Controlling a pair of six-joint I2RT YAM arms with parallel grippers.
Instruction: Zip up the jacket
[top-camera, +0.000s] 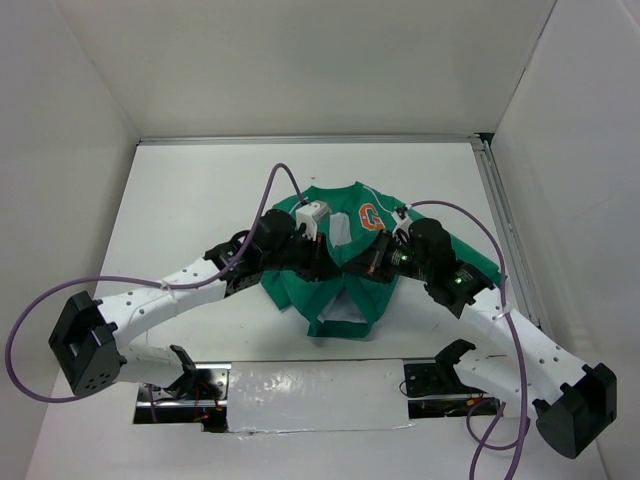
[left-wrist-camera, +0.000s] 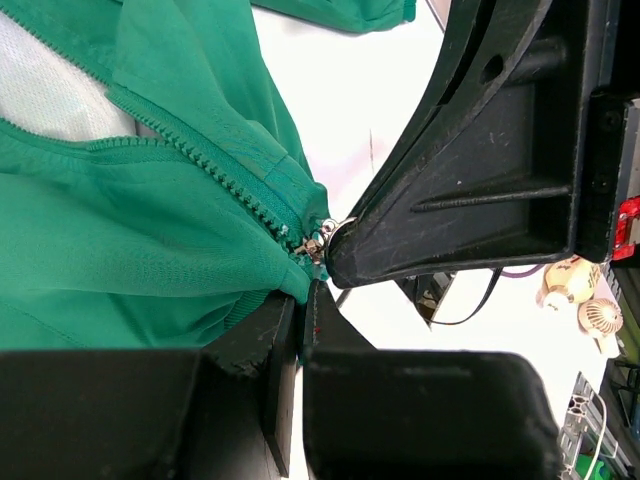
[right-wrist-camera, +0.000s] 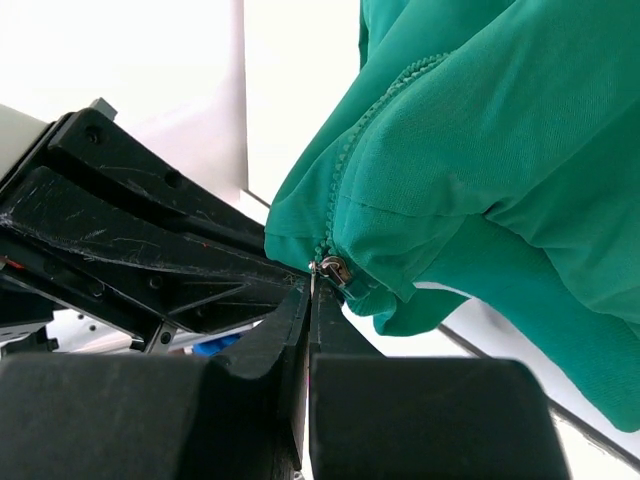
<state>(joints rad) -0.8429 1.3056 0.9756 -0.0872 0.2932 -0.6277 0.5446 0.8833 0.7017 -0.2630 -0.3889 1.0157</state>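
The green jacket lies on the white table, chest patch up, front partly open with white lining showing. My left gripper is shut on the jacket's bottom hem, right beside the foot of the zipper. My right gripper is shut on the small metal zipper pull, with the slider at the bottom end of the zipper teeth. The two grippers meet tip to tip over the jacket's lower front. In the left wrist view, the right gripper's fingers touch the slider.
White walls enclose the table on three sides. A metal rail runs along the table's right edge. Purple cables arc over both arms. A shiny white strip lies between the arm bases at the near edge.
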